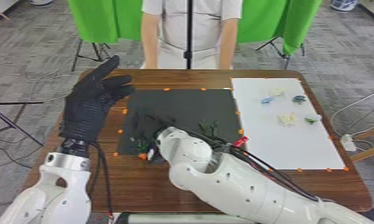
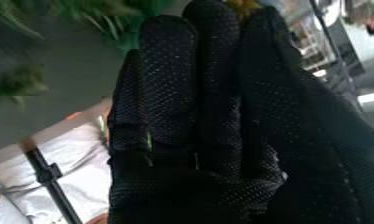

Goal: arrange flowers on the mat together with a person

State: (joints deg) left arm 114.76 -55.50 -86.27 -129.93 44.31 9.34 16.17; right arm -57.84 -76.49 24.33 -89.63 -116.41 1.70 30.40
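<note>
Left of the dark mat, the left robot hand has relaxed fingers apart; over it, the right robot hand has straight fingers together; flowers lie right of it.

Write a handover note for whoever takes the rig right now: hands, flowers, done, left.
Left hand: open, raised over the table's left side, empty.
Right hand: fingers straight, low over the dark mat. Something yellowish shows by the fingertips; can't tell if held.
Flowers: small blue and pale yellow blooms lie on the white sheet, on the right.
Done: greenery is on the dark mat; the arm hides part of that area.
Left: probably the blooms on the white sheet, if they are meant for the dark mat. Check under the right hand first.
</note>
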